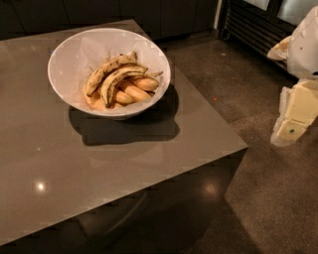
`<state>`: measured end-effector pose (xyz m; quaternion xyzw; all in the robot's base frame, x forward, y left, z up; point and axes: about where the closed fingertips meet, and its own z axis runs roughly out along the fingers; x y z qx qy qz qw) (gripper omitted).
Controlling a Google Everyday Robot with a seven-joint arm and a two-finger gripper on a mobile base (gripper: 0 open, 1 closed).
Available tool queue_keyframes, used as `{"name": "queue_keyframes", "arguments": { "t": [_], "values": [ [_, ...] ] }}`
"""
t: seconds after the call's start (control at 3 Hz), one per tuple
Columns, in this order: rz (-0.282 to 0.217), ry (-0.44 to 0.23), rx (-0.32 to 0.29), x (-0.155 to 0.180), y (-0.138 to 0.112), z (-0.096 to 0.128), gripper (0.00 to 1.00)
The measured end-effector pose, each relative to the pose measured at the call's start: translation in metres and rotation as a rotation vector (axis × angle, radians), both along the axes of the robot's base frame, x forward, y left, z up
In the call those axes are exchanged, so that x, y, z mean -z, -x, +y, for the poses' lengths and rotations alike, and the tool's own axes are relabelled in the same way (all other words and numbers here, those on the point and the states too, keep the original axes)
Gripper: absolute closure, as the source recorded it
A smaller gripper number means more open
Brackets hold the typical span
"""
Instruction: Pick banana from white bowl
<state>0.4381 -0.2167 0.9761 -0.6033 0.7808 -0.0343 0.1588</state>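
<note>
The white bowl (67,57) stands on the far part of a grey table (99,163). In it lie two long speckled yellow bananas: one banana (119,78) in front and a second (105,69) behind it. They rest on top of shorter, smooth orange-yellow pieces (134,92). My gripper (297,111), a cream-white assembly, hangs at the right edge of the view over the floor, well to the right of the bowl and off the table. It holds nothing that I can see.
The table's right edge and front corner (243,145) lie between the gripper and the bowl. Dark floor (258,198) fills the right side. Dark cabinets (124,12) and a grilled appliance (253,25) stand at the back.
</note>
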Motion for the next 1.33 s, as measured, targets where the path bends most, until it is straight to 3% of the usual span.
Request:
{"name": "queue_keyframes", "arguments": {
  "t": [0.33,0.67,1.33],
  "values": [
    [0.0,0.0,0.0,0.0,0.0,0.0,0.0],
    [0.034,0.043,0.002,0.0,-0.025,0.011,0.0],
    [0.065,0.12,-0.099,0.002,-0.087,0.047,0.0]
  ]
}}
